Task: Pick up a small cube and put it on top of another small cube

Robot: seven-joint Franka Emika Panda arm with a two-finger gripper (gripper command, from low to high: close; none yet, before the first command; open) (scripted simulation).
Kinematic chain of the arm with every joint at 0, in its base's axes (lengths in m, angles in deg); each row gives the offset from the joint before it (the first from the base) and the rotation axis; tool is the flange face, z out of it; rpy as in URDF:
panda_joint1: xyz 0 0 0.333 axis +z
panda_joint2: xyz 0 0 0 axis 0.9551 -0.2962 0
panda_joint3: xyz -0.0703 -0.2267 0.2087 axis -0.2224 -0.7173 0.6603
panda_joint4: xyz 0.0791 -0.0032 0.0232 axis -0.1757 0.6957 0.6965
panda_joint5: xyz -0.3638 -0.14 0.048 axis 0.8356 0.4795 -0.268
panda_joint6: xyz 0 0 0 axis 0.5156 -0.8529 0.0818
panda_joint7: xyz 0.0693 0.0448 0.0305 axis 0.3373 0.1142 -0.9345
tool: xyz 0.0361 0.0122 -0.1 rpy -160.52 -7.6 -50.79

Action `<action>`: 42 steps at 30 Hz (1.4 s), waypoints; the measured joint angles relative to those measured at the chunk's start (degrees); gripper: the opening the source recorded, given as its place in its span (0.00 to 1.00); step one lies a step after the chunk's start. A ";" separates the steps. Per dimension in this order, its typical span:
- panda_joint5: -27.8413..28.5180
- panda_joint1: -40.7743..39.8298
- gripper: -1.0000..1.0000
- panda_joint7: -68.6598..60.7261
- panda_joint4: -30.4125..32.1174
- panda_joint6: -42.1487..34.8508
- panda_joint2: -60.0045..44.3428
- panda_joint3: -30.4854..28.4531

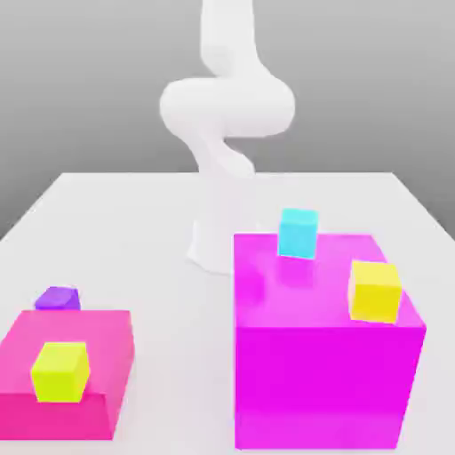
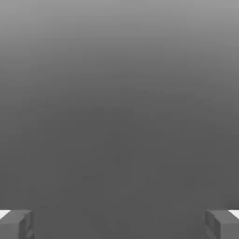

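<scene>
1. White flat tabletop [image 1: 124, 222]: carries every item below.
2. White robot arm [image 1: 227, 107]: stands at the far middle of the tabletop, folded back on itself, well apart from all the cubes.
3. Tall glossy magenta block [image 1: 329, 373]: toward the exterior view's right, near edge.
4. Low flat magenta block [image 1: 107, 342]: toward the exterior view's left, near edge.
5. Small yellow cube on the tall block [image 1: 375, 290]: rests at the block's right edge, slightly tilted.
6. Small yellow cube on the low block [image 1: 59, 371]: sits on its top face.
7. Small cyan cube [image 1: 298, 232]: sits at the far edge of the tall block's top.
8. Small solid purple cube [image 1: 58, 299]: lies on the tabletop just behind the low block, partly hidden by it; untouched.
9. Gripper [image 2: 119, 224]: jaws spread fully apart, grasping nothing; the two grey fingertips [image 2: 16, 224] stand at opposite sides of the hand view, with plain grey background between them.

Step in hand, as judged: the start, before any approach. The next move calls for carrying the jaws over the purple cube, descending clear of the low block beside it, and closing squarely on two opposite faces.
</scene>
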 joint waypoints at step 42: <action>47.90 5.05 0.50 -112.85 14.80 -14.38 15.84 -55.67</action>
